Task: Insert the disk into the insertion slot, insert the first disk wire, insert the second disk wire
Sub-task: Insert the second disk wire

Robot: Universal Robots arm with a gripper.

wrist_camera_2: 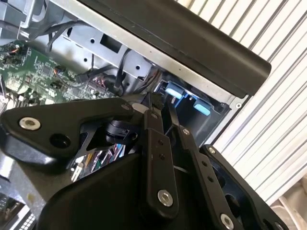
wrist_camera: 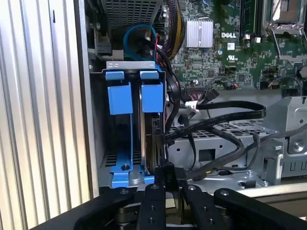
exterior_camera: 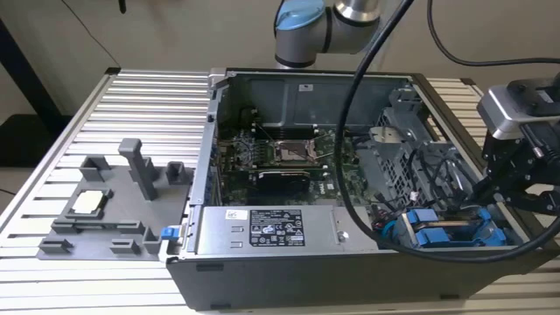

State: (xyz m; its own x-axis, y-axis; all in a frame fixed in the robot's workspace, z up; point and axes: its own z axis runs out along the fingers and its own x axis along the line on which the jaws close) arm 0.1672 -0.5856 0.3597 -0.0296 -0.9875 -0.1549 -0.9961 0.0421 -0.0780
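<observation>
The disk stands on edge in its blue carrier, seated in the insertion slot of the grey drive cage; an empty blue carrier sits beside it. In the exterior view the blue carriers lie at the case's corner, at the exterior view's right. My gripper hangs right at the disk's exposed end, its fingers drawn close on a small black wire plug. One flat black wire runs from the disk's end across the cage. The fingertips are near the blue tabs.
The open computer case stands on a slatted table. Inside are the green board and the grey power-supply box. Loose black wires cross beside the cage. A grey fixture sits at the exterior view's left.
</observation>
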